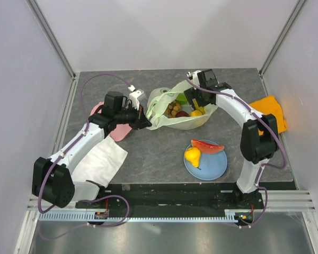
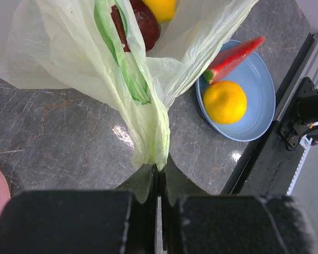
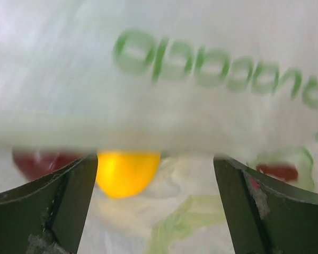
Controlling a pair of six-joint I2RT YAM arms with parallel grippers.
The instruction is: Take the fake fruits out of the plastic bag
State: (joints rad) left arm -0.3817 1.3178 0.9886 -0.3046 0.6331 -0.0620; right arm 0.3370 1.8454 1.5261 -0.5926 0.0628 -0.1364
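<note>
The pale yellow-green plastic bag (image 1: 175, 108) lies open in the middle of the table. Inside it I see a brown fruit (image 1: 173, 109), a dark red fruit (image 1: 182, 113) and a yellow fruit (image 1: 196, 112). My left gripper (image 1: 147, 123) is shut on the bag's left edge (image 2: 153, 153) and holds it. My right gripper (image 1: 195, 101) is open inside the bag's mouth, with the yellow fruit (image 3: 128, 172) just beyond its left finger and bag film above. A yellow fruit (image 1: 192, 155) and a red watermelon slice (image 1: 207, 146) lie on the light-blue plate (image 1: 212, 166).
A white folded cloth (image 1: 100, 161) lies at the near left and a pink plate (image 1: 116, 130) under the left arm. An orange cloth (image 1: 273, 112) lies at the right edge. Frame posts and walls enclose the table.
</note>
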